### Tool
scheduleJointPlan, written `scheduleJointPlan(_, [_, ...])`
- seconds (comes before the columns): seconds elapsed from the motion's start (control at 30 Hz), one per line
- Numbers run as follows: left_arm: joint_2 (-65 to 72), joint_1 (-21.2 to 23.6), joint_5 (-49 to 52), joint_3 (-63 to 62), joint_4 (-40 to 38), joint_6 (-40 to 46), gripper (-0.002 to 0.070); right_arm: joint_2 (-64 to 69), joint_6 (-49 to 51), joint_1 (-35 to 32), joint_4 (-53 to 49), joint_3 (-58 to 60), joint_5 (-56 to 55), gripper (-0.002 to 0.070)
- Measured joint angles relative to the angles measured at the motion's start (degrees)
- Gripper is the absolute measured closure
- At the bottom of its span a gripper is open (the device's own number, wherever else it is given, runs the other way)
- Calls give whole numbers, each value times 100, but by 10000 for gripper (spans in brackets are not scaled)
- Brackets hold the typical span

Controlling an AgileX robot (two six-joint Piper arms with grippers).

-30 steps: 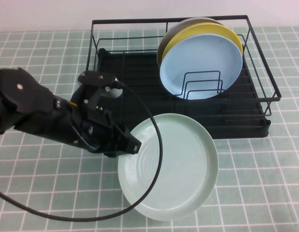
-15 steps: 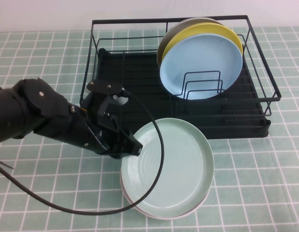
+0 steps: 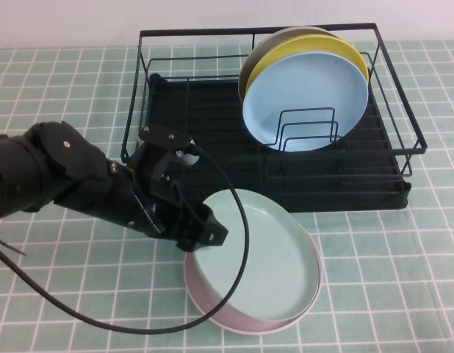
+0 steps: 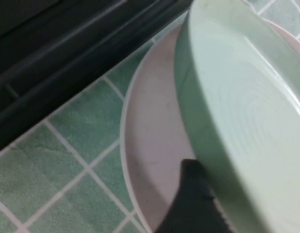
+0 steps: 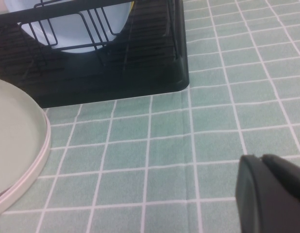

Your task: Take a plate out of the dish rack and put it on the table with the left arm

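The pale mint-green plate (image 3: 260,254) lies slightly tilted on top of a pale pink-white plate (image 3: 234,318) on the tiled table (image 3: 65,294), in front of the black dish rack (image 3: 212,118). My left gripper (image 3: 205,234) sits at the mint plate's left rim, low over the table. In the left wrist view the mint plate (image 4: 247,111) rests over the pink-white plate (image 4: 155,126), with the black of the gripper against its outer wall. My right gripper (image 5: 260,158) hangs shut and empty over bare tiles, to the right of the plates (image 5: 11,141); it is out of the high view.
A sky-blue plate (image 3: 304,92), a yellow plate (image 3: 286,51) and a grey one behind them stand upright in the rack's right half. The left arm's black cable (image 3: 242,220) loops over the mint plate. Open tiles lie to the right of the plates.
The left arm has lowered the mint plate and carried it slightly right, from tilted above the table down onto the pink-white plate. The gripper stayed at its left rim.
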Motion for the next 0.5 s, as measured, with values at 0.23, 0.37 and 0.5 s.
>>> scheduleJointPlan(0.23, [-356,0,-356,-101,709,-334,295,0,0,0,0,0,0,694])
scheduleJointPlan(0.37, [-1002,0,-380,-136,1656,-801,520,0,0,0,0,0,0,694])
scheduleJointPlan(0.5, [-1831,0,-157,-136,2837,-1759,645,0,0,0,0,0,0,694])
